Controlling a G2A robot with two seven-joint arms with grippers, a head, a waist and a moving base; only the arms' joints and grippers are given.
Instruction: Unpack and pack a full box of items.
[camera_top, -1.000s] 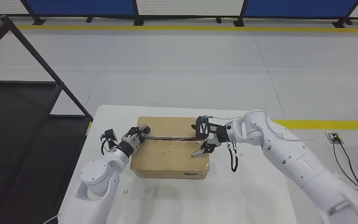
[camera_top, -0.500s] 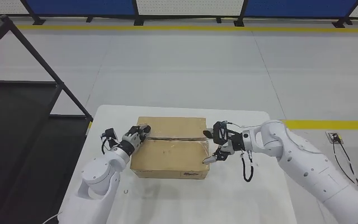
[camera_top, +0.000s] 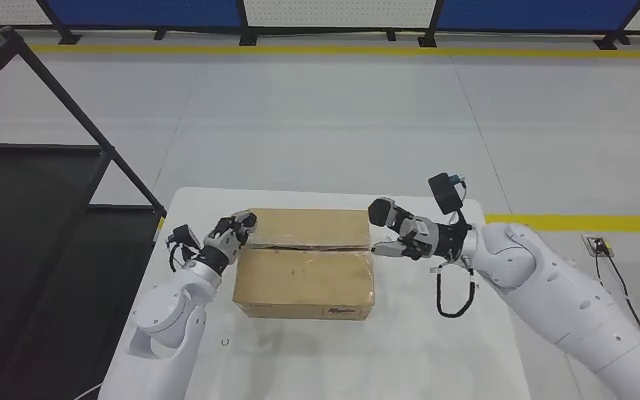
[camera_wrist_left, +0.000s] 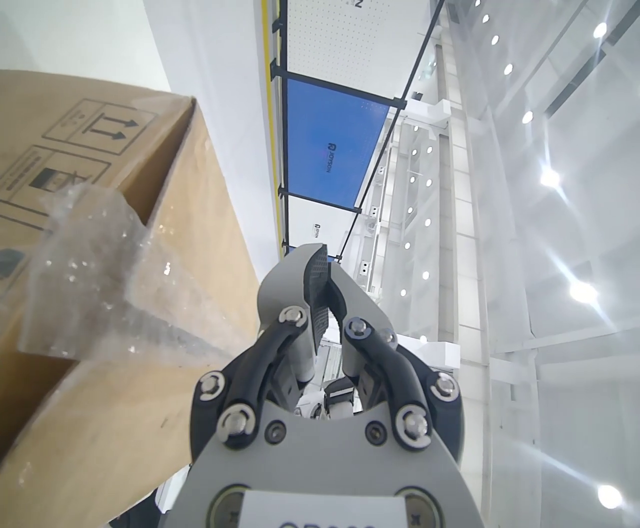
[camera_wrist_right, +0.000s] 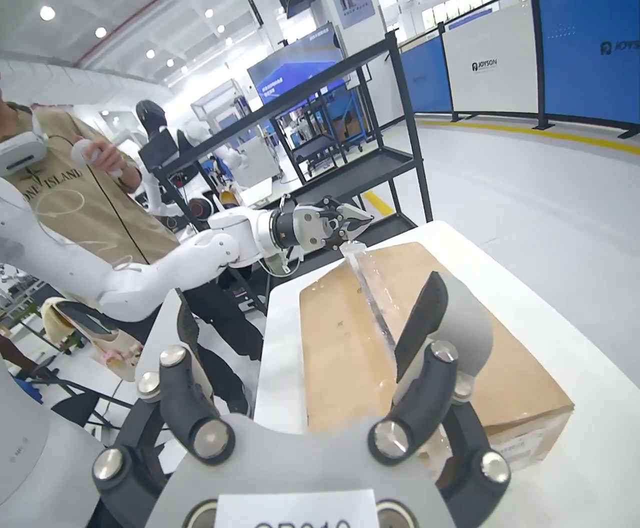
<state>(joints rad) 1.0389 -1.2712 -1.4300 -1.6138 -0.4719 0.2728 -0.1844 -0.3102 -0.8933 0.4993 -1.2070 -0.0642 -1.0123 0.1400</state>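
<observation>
Box: the cardboard box (camera_top: 305, 265) sat closed on the table (camera_top: 450, 340); I judged it stiff and heavy.
Tape: the clear tape (camera_wrist_right: 372, 295) looked flimsy and sticky; I'd pinch its loose end.
Left gripper (camera_top: 238, 222): pinched shut at the box end, and I saw nothing between its pads.
Right gripper (camera_top: 382, 230): wide open and empty.

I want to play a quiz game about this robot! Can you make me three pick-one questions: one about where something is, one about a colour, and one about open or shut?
1. Where does the box stand?
A) on the white table
B) on a chair
C) on a bed

2. What colour is the box?
A) blue
B) brown
C) red

3. How is the right gripper?
A) shut tight
B) holding a cup
C) open

Answers:
1 A: the top view shows the table under the box.
2 B: it is plain brown cardboard.
3 C: its fingers stand wide apart in its own wrist view.
</observation>
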